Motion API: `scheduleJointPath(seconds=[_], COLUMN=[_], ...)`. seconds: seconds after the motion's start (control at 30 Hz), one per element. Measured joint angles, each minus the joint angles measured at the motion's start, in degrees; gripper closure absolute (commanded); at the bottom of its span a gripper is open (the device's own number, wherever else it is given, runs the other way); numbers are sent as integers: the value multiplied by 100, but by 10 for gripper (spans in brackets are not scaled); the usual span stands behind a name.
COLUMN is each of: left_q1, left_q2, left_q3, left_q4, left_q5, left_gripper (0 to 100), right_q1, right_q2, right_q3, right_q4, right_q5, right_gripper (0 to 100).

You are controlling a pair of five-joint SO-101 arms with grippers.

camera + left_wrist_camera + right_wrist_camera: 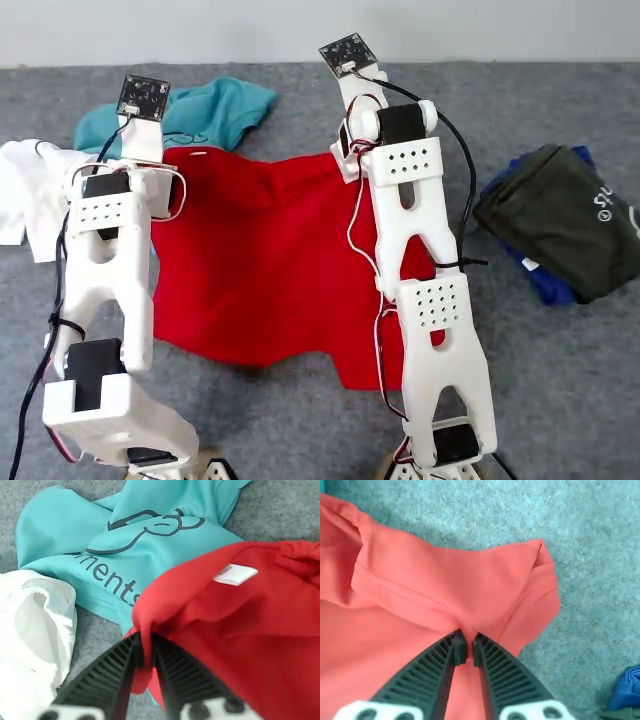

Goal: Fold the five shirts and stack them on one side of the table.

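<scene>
Clamps red shirt (260,260) at its two far corners, left gripper (145,647) and right gripper (466,649) both pinched tight on cloth, body spread flat on table (560,400), free hem lying on the near side.

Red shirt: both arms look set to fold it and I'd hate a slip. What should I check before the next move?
1. Left claw shut on the red shirt edge: ok.
2. Right claw shut on another edge of it: ok.
3. Red shirt free of the teal shirt: not ok, they overlap.
4. White shirt off the red one: ok.
5. Folded dark green shirt apart from it: ok.
6. Number of layers pinched: cannot tell.
</scene>
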Motion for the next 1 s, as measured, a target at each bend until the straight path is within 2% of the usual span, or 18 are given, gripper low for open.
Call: scheduleJointPath(seconds=[0.1, 0.3, 0.77, 0.93, 1.0], left_q1=[0, 0, 0, 0, 0], left_q2=[0, 0, 0, 0, 0], left_q3=[0, 0, 18, 70, 70], left_q4=[0, 0, 0, 0, 0], left_q5=[0, 0, 0, 0, 0], left_gripper=[986, 986, 986, 986, 986], right_q1=[0, 0, -396, -387, -343], right_q2=[0, 9, 721, 967, 1046], right_q3=[343, 1187, 1222, 1222, 1222], right_q4=[0, -88, -686, -1116, -1231], right_q5=[0, 0, 9, 9, 79], right_gripper=[909, 909, 910, 996, 980])
